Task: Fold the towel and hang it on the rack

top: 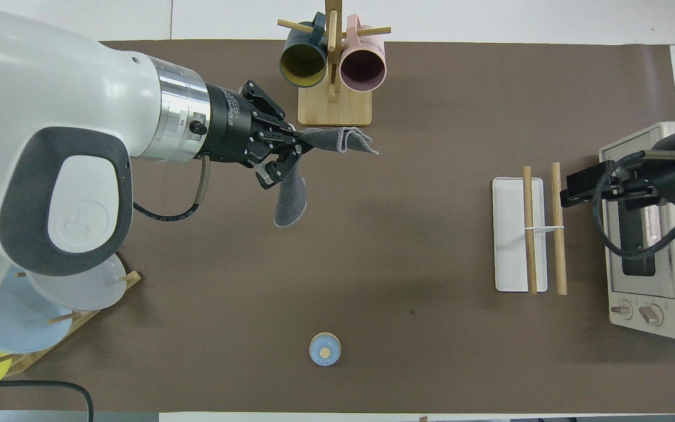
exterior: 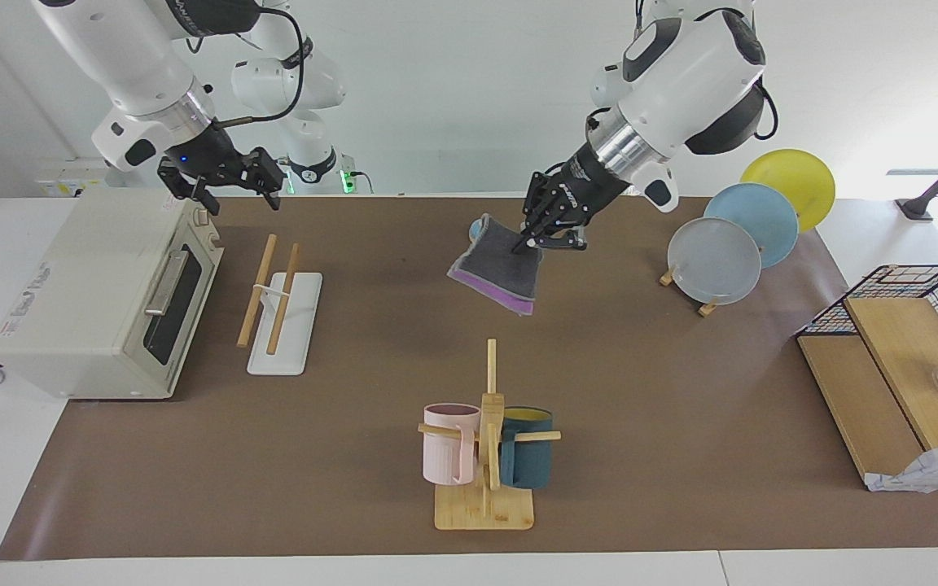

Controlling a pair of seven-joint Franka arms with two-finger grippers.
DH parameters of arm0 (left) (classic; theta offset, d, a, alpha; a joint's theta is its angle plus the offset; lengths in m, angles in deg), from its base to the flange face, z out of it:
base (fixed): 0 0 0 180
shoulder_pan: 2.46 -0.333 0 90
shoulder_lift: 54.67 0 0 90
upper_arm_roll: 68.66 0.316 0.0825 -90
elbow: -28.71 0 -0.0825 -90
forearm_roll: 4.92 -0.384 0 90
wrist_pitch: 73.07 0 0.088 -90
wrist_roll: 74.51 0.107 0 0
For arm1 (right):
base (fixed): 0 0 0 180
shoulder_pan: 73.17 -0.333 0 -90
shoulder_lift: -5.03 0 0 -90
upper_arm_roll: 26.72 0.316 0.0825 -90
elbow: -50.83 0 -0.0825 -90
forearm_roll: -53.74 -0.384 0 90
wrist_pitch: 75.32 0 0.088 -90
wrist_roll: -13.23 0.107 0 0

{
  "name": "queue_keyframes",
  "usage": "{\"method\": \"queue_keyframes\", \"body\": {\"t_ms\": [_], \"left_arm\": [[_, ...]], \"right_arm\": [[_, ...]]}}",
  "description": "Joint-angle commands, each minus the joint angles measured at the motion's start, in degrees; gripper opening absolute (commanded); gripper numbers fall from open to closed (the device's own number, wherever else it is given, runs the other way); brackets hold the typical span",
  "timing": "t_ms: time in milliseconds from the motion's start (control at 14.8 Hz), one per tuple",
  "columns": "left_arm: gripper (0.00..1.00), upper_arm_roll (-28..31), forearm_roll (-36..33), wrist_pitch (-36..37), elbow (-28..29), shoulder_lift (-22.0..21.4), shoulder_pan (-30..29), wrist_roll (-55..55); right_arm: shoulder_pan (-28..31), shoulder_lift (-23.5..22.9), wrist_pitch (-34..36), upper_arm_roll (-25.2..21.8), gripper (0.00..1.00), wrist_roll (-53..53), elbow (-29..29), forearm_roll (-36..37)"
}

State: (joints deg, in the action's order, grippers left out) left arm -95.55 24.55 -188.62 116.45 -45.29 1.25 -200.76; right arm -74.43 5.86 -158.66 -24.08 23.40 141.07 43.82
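Hiding a small blue jar (exterior: 477, 229), the towel (exterior: 501, 264) hangs clamped in the left gripper (exterior: 546, 232); right gripper (exterior: 229, 183), fingers apart, moves near the rack.

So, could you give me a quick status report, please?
Left gripper shut on folded towel, held up over mid-table. Right gripper open, moving near rack. Nothing between towel and rack.
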Motion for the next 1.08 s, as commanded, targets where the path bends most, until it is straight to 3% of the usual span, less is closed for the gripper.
{"method": "queue_keyframes", "body": {"t_ms": [0,271,474,609,879,1015], "left_arm": [[0.00,-0.17,5.50,-4.32,4.80,-2.96,-0.28,-1.02],[0.00,-0.26,9.65,-8.20,6.65,-4.89,0.33,-1.02],[0.00,-0.44,10.35,-12.32,11.82,-7.88,1.47,-0.49],[0.00,-0.44,10.44,-14.61,13.77,-8.76,3.05,-0.05],[0.00,-0.52,10.53,-15.59,15.36,-9.90,4.02,0.12],[0.00,-0.52,10.53,-15.59,16.15,-10.61,4.02,0.47]], "right_arm": [[-3.56,1.64,-1.83,0.17,1.00,14.39,2.40,-4.83],[-3.83,2.69,-4.73,0.08,1.00,29.79,5.29,-14.13],[-4.00,3.31,-10.33,0.08,1.00,40.43,7.32,-19.51],[-3.31,3.04,-12.19,0.00,1.00,45.00,7.33,-24.24],[-4.79,2.43,-16.67,0.08,1.00,51.25,7.24,-25.23],[-5.33,0.51,-19.05,0.08,1.00,53.62,6.72,-29.51]]}}
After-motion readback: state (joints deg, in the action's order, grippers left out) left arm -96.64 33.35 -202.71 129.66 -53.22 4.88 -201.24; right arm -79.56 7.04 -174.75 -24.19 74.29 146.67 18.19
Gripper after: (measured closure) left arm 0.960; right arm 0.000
